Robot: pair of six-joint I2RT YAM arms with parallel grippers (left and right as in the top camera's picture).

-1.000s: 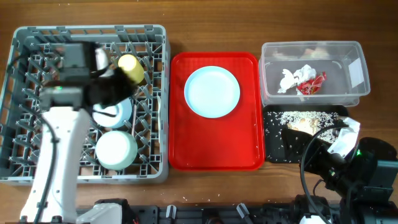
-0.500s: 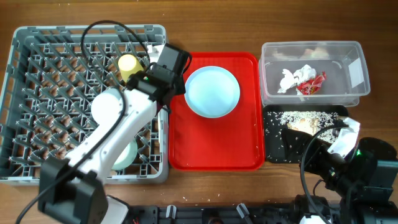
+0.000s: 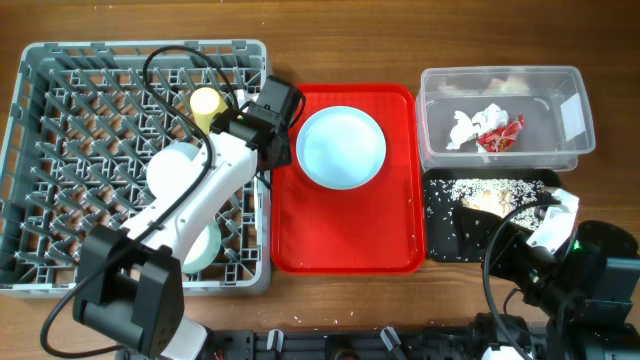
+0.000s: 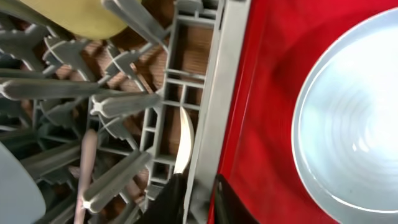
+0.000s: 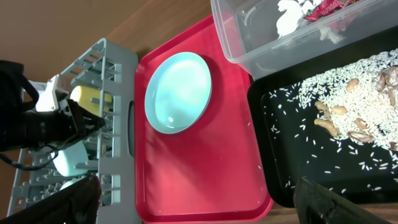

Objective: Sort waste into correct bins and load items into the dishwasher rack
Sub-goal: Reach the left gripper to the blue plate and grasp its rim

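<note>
With the left pincer nearly shut and empty above the dishwasher rack's right wall, it should clear that wall, then pinch the nearest raised rim of the light blue plate, which lies flat on the red tray.

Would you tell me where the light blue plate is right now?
In the overhead view, the light blue plate lies on the upper half of the red tray, between the dishwasher rack and the clear tub.

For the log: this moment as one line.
left gripper nearly shut over rack edge | right gripper open | plate on red tray | cup in rack
</note>
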